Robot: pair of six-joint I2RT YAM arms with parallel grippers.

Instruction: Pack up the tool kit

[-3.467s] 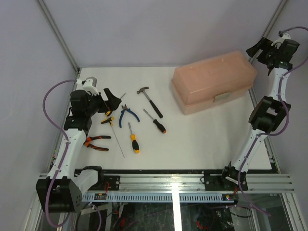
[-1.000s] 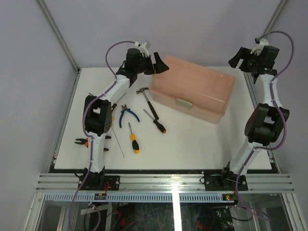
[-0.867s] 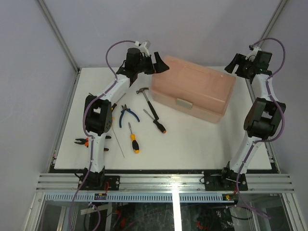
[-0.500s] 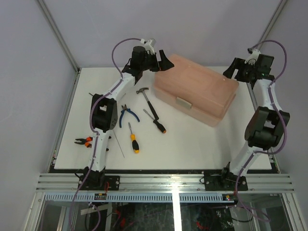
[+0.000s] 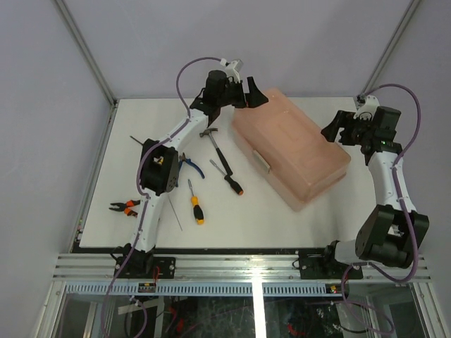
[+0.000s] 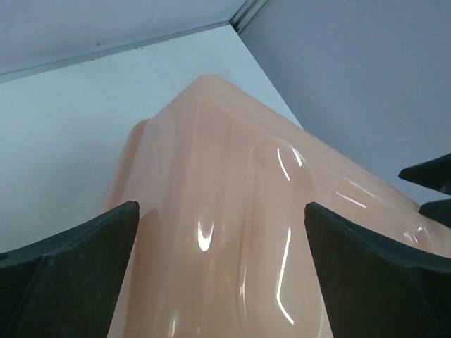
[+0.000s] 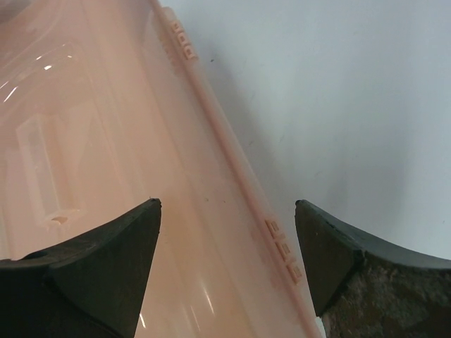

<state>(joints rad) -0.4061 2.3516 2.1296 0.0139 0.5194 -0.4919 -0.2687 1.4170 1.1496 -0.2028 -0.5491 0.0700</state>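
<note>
The salmon-pink toolbox lies shut and slanted on the white table, its grey latch facing front-left. My left gripper is open at the box's far-left end. In the left wrist view its open gripper has the lid between the spread fingers. My right gripper is open at the box's right end. In the right wrist view it straddles the box's hinged edge. The hammer, blue pliers, orange-black screwdriver and yellow-black screwdriver lie left of the box.
Orange pliers lie near the table's left edge. A thin metal rod lies beside the yellow-black screwdriver. The cell's grey walls stand close behind the table. The front rail runs along the near edge.
The toolbox has swung round, its right end coming toward the front. My left gripper moved right along the back. My right gripper moved forward and down. Both stayed open.
</note>
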